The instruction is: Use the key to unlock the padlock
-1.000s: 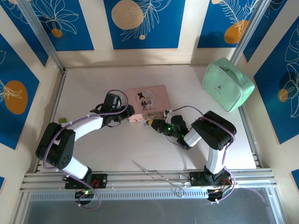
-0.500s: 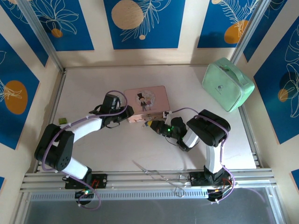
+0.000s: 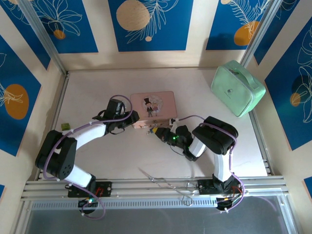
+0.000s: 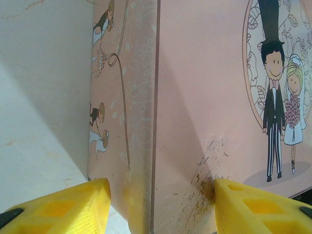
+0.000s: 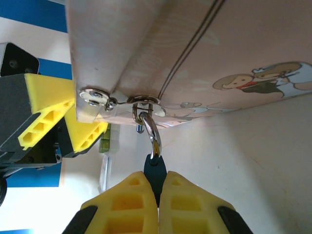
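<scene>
— Pale tabletop [image 3: 97,92], with blue leaf-print panels [image 3: 146,24] all round. What's hard to see from above?

— The spot where the two arms meet. The left pincer [image 3: 132,121] is at the near left corner of the pink box [image 3: 152,103]. The right pincer [image 3: 156,130] is just beside the box's near edge. Whatever sits at its fingertips is too small to make out.

— Anything in the box?

— The lid is down, so the inside is hidden. The mint green case [image 3: 237,88] at the far right is rounded and shut too. A small green block [image 3: 64,126] lies by the left arm, well apart from the box.

— And the left wrist camera?

— It shows smooth tin, scuffed at the corner. A cartoon bride and groom [image 4: 278,97] are on the lid. Ribbed yellow fingers [image 4: 63,207] stand apart on either side of that corner. Whether they squeeze it, I cannot tell.

— Right wrist?

— The padlock [image 5: 155,170] hangs from a metal ring [image 5: 144,101] on the box's front. Its silvery loop passes through the ring. Its dark blue body is clamped between the closed right fingers [image 5: 122,204] and mostly hidden by them. The left pincer's yellow tips show at the box corner.
</scene>
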